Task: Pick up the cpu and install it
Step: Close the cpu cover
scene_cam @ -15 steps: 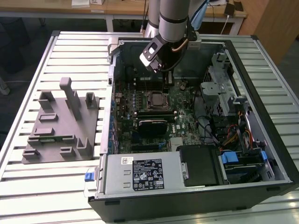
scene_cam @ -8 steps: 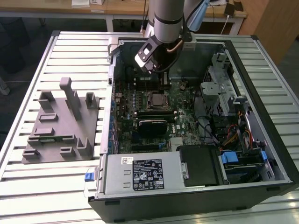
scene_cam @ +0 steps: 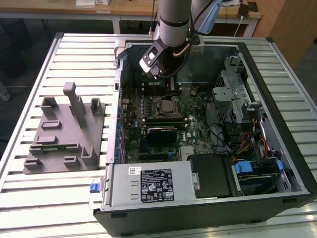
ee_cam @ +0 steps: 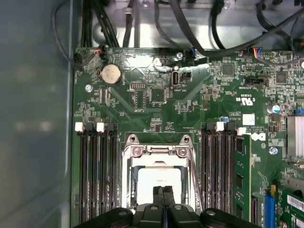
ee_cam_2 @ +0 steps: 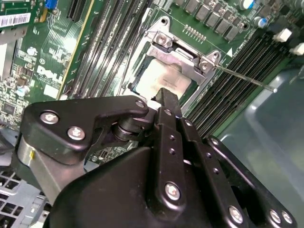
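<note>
From here I see the computer case (scene_cam: 198,218) lying open on its side, with the arm (scene_cam: 173,20) reaching down into its far end. Inside the case lie the green circuit board (ee_cam: 156,95), a grey power supply box (scene_cam: 148,186) along the near wall and a tangle of cables (scene_cam: 242,144) towards the exterior view's right.

The cpu (ee_cam: 159,183) (ee_cam_2: 164,78) sits flat in its metal socket frame (ee_cam: 159,152) on the board, with black memory slots (ee_cam: 97,171) on either side. My hand (ee_cam: 164,191) (ee_cam_2: 166,93) is just above the cpu's edge, its two fingers pressed together with nothing between them.

The case rests on a pale slatted tabletop (scene_cam: 29,198). A grey fixture (scene_cam: 64,134) with upright posts lies beside it on the exterior view's left. Wooden desks (scene_cam: 124,10) stand behind.
</note>
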`<state>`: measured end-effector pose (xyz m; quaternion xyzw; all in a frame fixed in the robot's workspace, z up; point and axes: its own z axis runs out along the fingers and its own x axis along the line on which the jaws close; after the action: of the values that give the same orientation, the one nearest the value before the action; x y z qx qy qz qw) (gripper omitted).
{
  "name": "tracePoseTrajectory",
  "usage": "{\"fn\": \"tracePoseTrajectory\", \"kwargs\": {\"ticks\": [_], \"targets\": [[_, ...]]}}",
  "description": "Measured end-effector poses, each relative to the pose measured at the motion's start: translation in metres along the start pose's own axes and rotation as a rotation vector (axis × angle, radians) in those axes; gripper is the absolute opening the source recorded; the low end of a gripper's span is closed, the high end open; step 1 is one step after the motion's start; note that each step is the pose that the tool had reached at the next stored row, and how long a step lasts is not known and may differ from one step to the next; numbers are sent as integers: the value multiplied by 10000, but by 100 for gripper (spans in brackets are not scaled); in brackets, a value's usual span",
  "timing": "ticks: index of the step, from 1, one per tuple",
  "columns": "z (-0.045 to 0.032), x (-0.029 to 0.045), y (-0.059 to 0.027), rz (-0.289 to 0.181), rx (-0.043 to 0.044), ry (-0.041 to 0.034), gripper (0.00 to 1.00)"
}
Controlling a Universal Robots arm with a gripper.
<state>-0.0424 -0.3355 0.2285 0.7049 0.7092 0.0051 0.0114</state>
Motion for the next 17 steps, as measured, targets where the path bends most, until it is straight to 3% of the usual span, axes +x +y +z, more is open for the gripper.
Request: {"fn": "tracePoseTrajectory", "kwargs": {"ticks": [17], "targets": [[2,0,-1,-3037,-25,-68,11]]}}
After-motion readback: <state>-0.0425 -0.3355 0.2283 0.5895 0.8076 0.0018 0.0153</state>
